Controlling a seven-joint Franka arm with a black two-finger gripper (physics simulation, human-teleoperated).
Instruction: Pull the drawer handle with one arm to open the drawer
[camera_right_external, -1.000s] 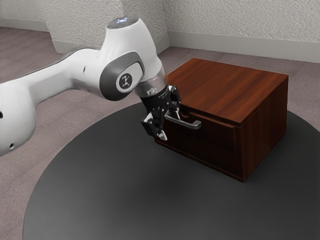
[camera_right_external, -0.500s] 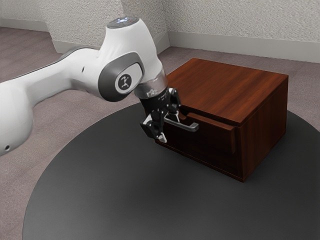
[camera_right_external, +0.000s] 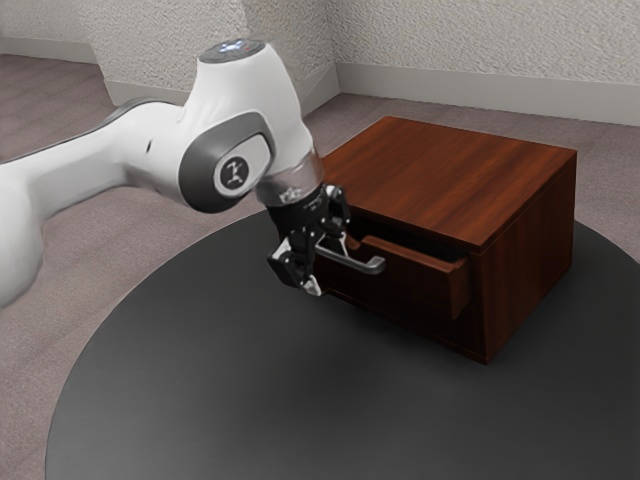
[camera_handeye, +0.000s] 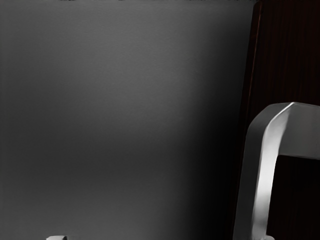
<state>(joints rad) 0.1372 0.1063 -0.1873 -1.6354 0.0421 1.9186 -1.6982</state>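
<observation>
A dark wooden cabinet (camera_right_external: 455, 170) stands on the round black table (camera_right_external: 250, 400). Its drawer (camera_right_external: 415, 275) is slid out a short way toward the exterior view's left, leaving a shadowed gap under the cabinet top. A grey metal handle (camera_right_external: 352, 261) juts from the drawer front. My black gripper (camera_right_external: 322, 250) straddles the handle's end, fingers spread wide behind and in front of the bar, open and hooked behind it. In the wrist view the handle (camera_handeye: 262, 165) runs close beside one side of my hand, with the drawer front (camera_handeye: 295, 55) behind it and a fingertip (camera_handeye: 56, 237) far off on the other side.
The cabinet takes up the table's far right part in the exterior view. Bare black tabletop (camera_handeye: 125, 125) stretches in front of the drawer and under my hand. Carpet and a pale wall lie beyond the table's edge.
My hand has drawn back toward the exterior view's left with the handle, and the drawer has slid out from nearly flush to visibly open.
</observation>
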